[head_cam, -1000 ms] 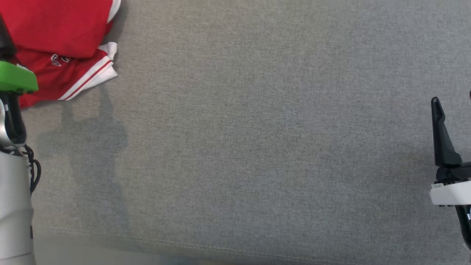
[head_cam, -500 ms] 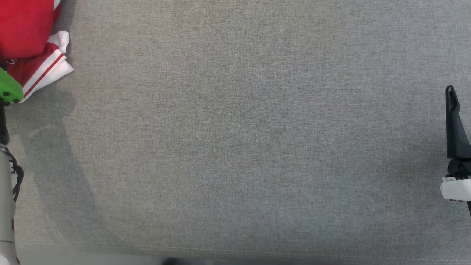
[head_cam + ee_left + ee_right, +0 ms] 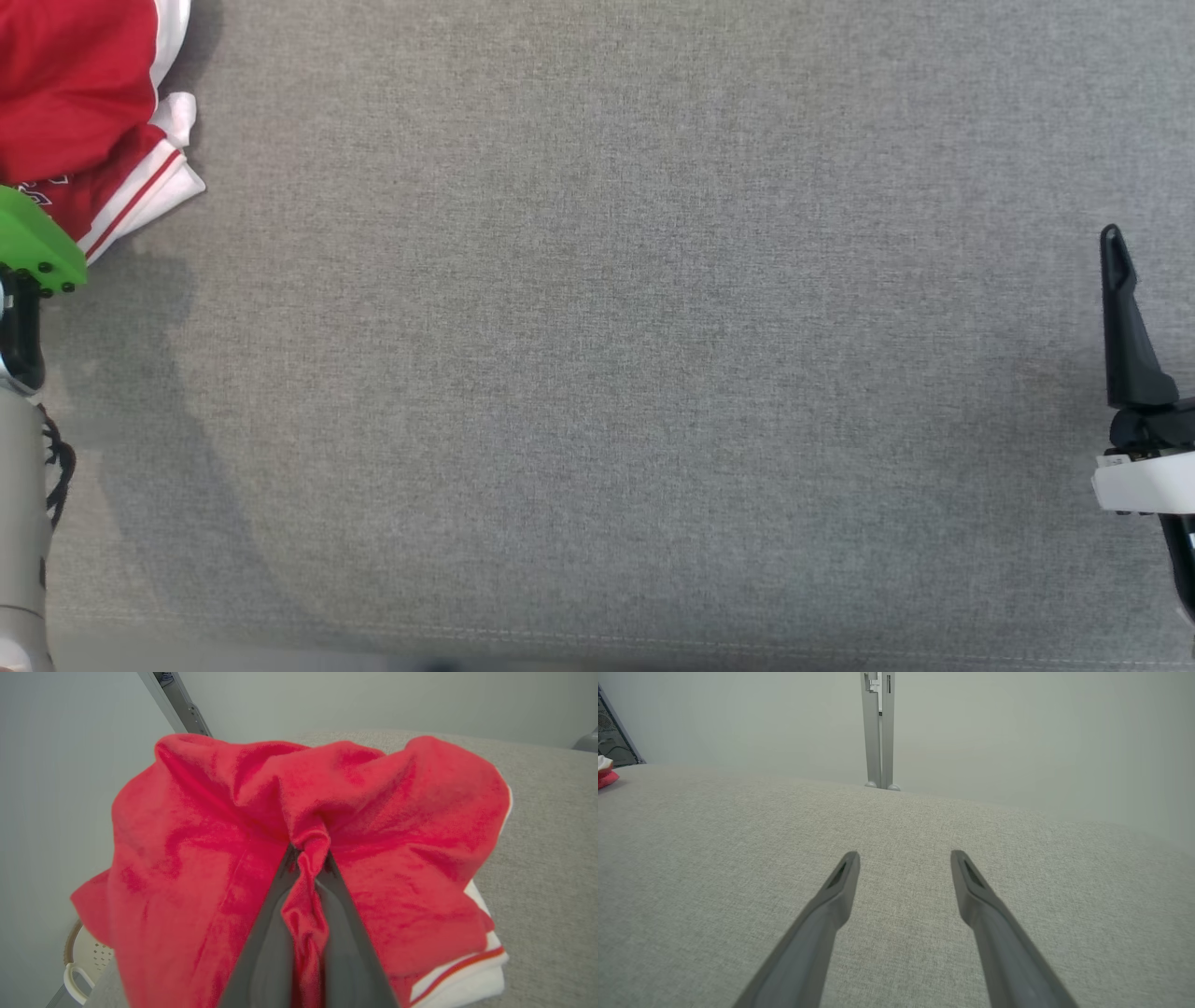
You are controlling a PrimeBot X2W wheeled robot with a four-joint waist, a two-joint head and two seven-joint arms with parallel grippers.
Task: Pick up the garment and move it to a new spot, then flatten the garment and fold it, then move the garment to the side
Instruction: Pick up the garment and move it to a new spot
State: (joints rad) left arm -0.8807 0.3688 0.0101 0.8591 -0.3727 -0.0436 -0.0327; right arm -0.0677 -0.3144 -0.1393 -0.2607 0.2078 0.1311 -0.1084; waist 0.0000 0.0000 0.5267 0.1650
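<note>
Up close, in the left wrist view, the left end effector (image 3: 308,853) has its two dark fingers pressed together on a bunched fold of the red garment (image 3: 210,835), and the pinched cloth runs down the narrow gap between them. Around the grip the red fabric rises in a crumpled mound that spreads to both sides of the fingers. A white hem with a thin red stripe (image 3: 467,970) lies on the desk (image 3: 551,858) at the lower right of that view. In the head view, the garment sits at the far left corner of the grey fabric-covered desk, partly cut off by the picture's edge, with the green part of the left arm (image 3: 33,247) overlapping its near edge. The right end effector (image 3: 903,858) is well apart from the garment, over the opposite side of the desk. Its fingers are spread wide, with plain grey fabric showing between them. In the right wrist view, a small scrap of the red garment shows at the far left edge, and a grey metal post (image 3: 878,728) stands beyond the desk against a pale wall.
</note>
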